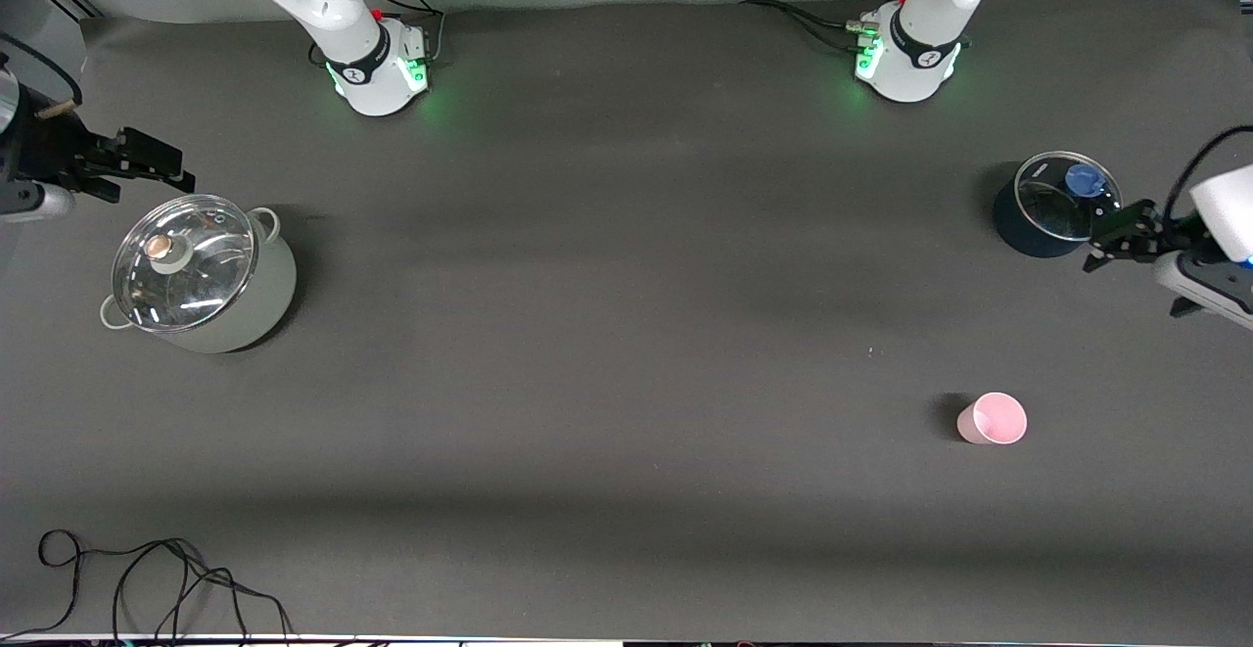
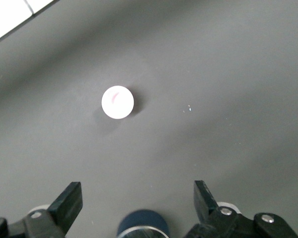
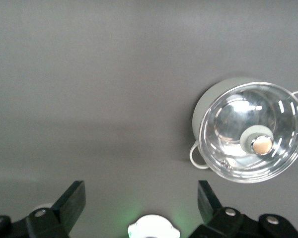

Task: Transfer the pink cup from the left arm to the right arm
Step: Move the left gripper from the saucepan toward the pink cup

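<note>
1. Pink cup [image 1: 993, 419]: small, pale pink, tapered tumbler with no handle. It stands upright on the dark table, mouth up, interior showing.
2. Location: toward the left arm's end of the table, nearer the front camera than the dark blue pot [image 1: 1044, 218], well apart from it.
3. Left wrist view: the cup [image 2: 117, 102] appears as a pale round rim seen from above, standing alone, nothing touching it.

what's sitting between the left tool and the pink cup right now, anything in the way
Nothing visible. The left tool, open, is up beside the dark blue pot; the pink cup stands alone on bare mat, nearer the front camera than that pot. The wrist view shows only mat between them.
</note>
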Robot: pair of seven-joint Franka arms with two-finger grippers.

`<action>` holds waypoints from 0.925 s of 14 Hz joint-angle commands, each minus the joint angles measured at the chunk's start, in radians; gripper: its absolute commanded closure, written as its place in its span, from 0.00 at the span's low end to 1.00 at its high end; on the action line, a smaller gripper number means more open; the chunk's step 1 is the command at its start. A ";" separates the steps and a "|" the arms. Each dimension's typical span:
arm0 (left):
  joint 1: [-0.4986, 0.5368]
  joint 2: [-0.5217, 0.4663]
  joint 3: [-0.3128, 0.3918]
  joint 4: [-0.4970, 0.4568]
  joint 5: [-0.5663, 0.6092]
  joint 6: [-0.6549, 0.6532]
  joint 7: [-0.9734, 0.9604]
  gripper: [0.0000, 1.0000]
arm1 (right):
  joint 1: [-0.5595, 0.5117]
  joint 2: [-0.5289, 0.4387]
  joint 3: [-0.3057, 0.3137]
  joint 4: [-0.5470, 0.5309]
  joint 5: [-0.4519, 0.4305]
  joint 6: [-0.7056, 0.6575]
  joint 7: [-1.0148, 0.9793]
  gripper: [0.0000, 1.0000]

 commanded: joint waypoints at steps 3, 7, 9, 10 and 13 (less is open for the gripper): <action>0.128 0.085 -0.002 0.027 -0.153 0.047 0.326 0.00 | -0.001 0.119 0.006 0.120 0.018 -0.068 0.020 0.00; 0.271 0.197 -0.002 0.022 -0.356 0.057 0.645 0.00 | -0.013 0.115 0.005 0.122 0.013 -0.069 0.017 0.00; 0.319 0.286 -0.002 0.025 -0.442 0.061 0.830 0.00 | -0.014 0.109 0.003 0.126 0.009 -0.066 0.014 0.00; 0.340 0.330 -0.002 0.027 -0.494 0.060 0.924 0.00 | -0.015 0.112 0.003 0.137 0.010 -0.066 0.014 0.00; 0.414 0.435 -0.004 0.027 -0.624 0.060 1.122 0.00 | -0.004 0.107 0.003 0.128 0.009 -0.039 0.019 0.00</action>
